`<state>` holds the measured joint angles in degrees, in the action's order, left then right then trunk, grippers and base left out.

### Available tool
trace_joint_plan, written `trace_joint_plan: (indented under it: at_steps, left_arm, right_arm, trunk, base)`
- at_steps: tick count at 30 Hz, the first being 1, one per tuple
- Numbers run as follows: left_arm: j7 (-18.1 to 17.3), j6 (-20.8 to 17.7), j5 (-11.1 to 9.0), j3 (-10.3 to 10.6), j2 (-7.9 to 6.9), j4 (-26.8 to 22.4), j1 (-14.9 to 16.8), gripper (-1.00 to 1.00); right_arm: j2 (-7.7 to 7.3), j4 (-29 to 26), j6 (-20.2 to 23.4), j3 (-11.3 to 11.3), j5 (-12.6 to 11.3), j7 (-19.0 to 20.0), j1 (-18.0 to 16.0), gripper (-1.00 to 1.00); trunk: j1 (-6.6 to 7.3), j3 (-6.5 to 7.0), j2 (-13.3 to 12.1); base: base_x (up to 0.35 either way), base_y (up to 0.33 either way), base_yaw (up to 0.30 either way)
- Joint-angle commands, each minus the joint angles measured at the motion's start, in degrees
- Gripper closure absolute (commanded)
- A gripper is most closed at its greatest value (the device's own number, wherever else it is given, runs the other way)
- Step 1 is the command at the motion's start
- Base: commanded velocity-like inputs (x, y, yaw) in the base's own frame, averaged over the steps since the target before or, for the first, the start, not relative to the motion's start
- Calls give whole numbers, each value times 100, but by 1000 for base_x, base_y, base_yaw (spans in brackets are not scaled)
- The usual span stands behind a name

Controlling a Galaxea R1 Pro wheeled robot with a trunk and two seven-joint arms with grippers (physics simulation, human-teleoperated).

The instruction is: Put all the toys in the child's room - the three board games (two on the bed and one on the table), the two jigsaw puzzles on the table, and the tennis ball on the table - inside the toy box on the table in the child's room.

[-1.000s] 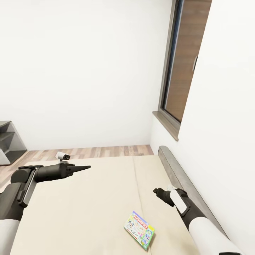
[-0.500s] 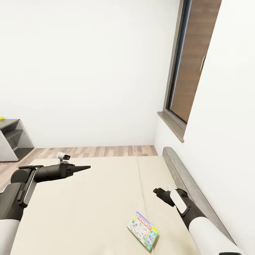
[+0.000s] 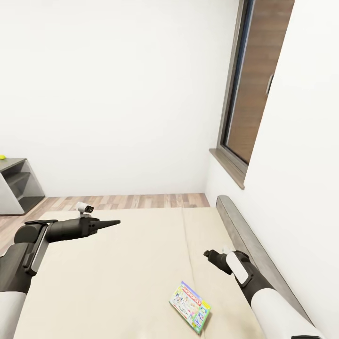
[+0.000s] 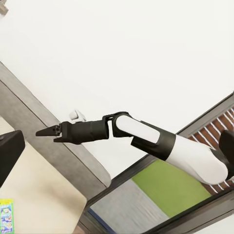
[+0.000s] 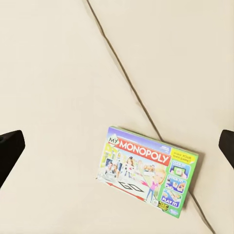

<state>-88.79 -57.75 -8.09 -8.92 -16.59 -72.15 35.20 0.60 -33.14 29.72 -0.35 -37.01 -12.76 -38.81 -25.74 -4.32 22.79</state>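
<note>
Presently the robot stands at the low, wide bed with plain cream mattresses and a thin grey frame (image 3: 117, 263), both arms held above it. One flat rectangular board game box with a white-green cartoon cover (image 3: 190, 306) lies flat on the mattress near the seam between the two mattresses, close to the robot and beside the right arm. The right wrist view looks straight down on it (image 5: 148, 170), which suggests the arm is posed for a descent onto this box.

The right gripper (image 4: 48, 132) carries nothing; the right wrist view shows dark finger edges at both sides of the frame, so I judge it open. The left gripper (image 3: 109, 223) hangs well apart from the box, fingers wide open, empty, seemingly parked clear of the work.

At the far left, a small yellow-green tennis ball (image 3: 2, 157) rests on the grey desk wing (image 3: 14, 181).

Judgement: the box is not yet grasped.
</note>
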Motion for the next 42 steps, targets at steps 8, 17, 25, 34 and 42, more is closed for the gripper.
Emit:
trace_joint_plan:
  at_steps: [8,17,25,34,42]
  left_arm:
    - [49,-61,1,-4,1,-1,5,-100]
    - [54,-61,1,-4,4,-1,5,-100]
    - [57,-61,1,-4,7,-1,5,-100]
    - [127,-61,1,-4,13,-1,5,-100]
    - [171,-61,1,-4,15,-1,5,-100]
  right_arm:
    - [5,-17,17,-8,-60,-51,-4,-100]
    - [7,-16,17,-1,-60,-51,-4,-100]
    - [3,-9,17,-1,-60,-51,-4,-100]
    - [2,-8,17,0,-60,-51,-4,-100]
    - [-9,-8,17,-1,-60,-51,-4,-100]
  trunk:
    - [-4,-53,13]
    - [-4,-132,13]
    - [-4,-206,13]
    - [-4,-289,13]
    - [-4,-364,13]
  base:
    - [0,0,0]
    - [0,0,0]
    - [0,0,0]
    - [0,0,0]
    - [0,0,0]
